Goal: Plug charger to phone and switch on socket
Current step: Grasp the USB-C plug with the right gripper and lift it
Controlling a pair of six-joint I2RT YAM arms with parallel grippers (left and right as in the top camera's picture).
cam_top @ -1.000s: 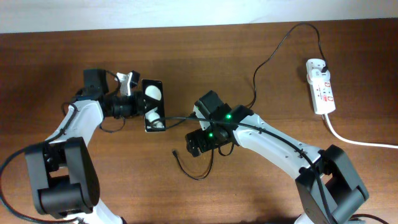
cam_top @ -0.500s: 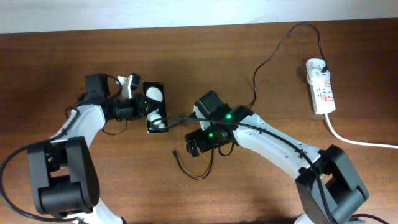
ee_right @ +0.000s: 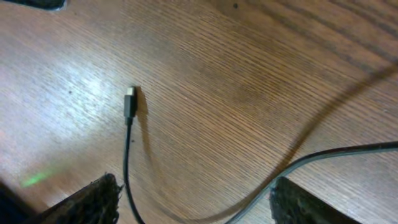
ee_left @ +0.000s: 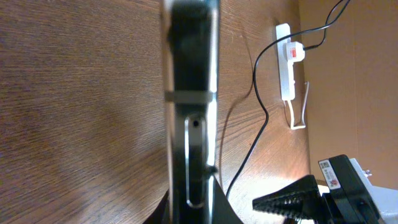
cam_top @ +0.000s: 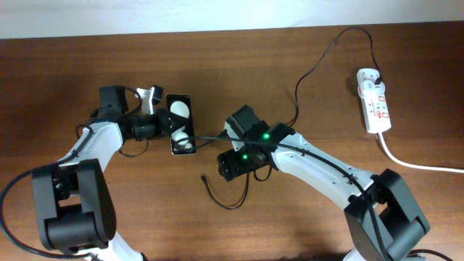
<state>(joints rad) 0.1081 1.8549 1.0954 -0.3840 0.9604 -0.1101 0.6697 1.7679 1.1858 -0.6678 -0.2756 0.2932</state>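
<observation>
The left gripper (cam_top: pixel 164 125) is clamped on the phone (cam_top: pixel 180 123) at its edge. The right gripper (ee_right: pixel 196 202) hangs below and right of the phone, jaws wide apart and empty, with the charger's connector tip (ee_right: pixel 129 102) lying loose on the table (ee_right: pixel 249 74) just ahead of them; the socket (cam_top: pixel 374 101) sits far to the phone's right. The step looks like picking up the tip: centre it squarely between the jaws; pinch its stiff body, not the limp cable (ee_right: pixel 125 155); leave the end proud for the phone's port.
</observation>
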